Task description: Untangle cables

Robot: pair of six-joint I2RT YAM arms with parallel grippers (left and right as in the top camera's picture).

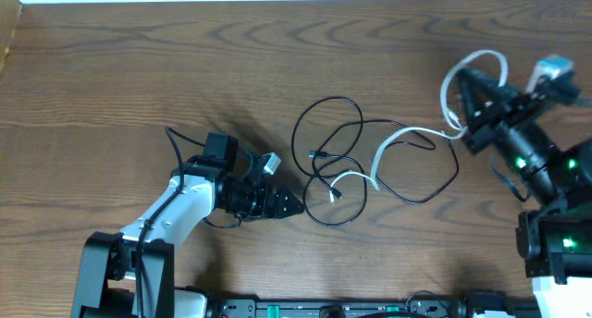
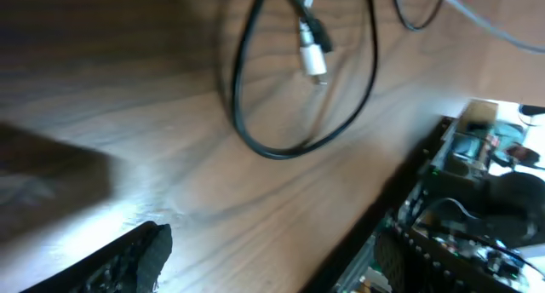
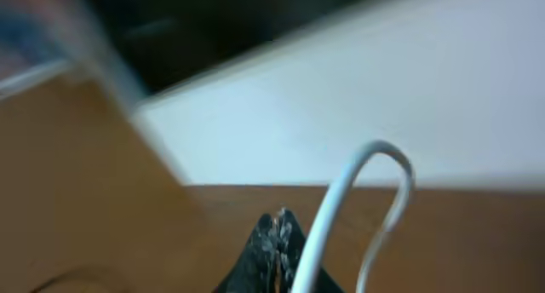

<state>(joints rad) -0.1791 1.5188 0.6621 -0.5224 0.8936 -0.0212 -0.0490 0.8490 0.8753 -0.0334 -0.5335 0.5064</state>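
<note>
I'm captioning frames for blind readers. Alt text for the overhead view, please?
Two robot arms at a wooden table with a tangle of thin black cables and one white cable in the middle. The right gripper, shut, holds a loop of the white cable at right; the left gripper is open beside the tangle, holding nothing.

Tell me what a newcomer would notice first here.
A loose tangle of thin black cords sprawls across the middle of the brown wooden table. At the table's right side, the right gripper is shut on a thin white cord, holding up a loop of it. The left gripper hovers open just left of the tangle.
</note>
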